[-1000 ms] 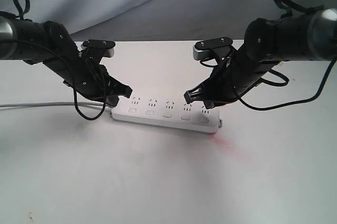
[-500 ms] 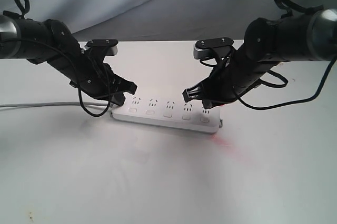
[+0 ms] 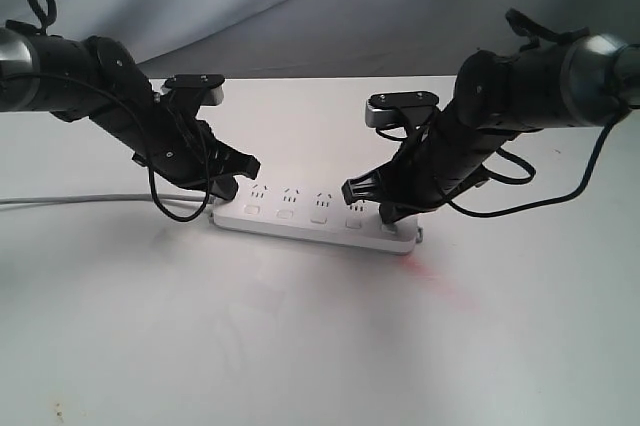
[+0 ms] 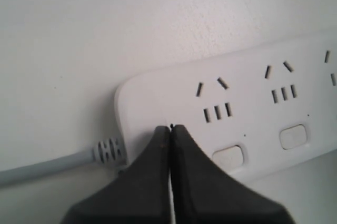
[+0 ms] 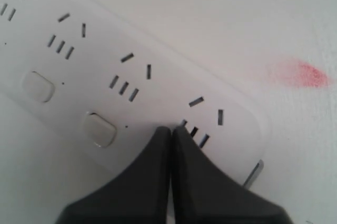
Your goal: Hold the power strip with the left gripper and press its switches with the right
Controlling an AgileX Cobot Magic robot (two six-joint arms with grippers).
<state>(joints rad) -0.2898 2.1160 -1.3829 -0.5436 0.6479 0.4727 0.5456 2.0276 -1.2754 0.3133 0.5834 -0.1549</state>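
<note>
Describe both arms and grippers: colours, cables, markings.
Left arm and right arm: black, rounded, with loose black cables looping outside. Wrist blocks: left block grey-topped, right block silver-topped. Left gripper and right gripper: black tapered jaws. No lettering legible.

Diffuse, fairly bright light from above leaves the tabletop (image 3: 300, 346) pale and washed out, with only a soft, faint shadow along the near edge of the power strip (image 3: 315, 218). The exterior view is slightly grainy. In both wrist views the near black jaws are blurred, while the strip's slots stay fairly sharp.
</note>
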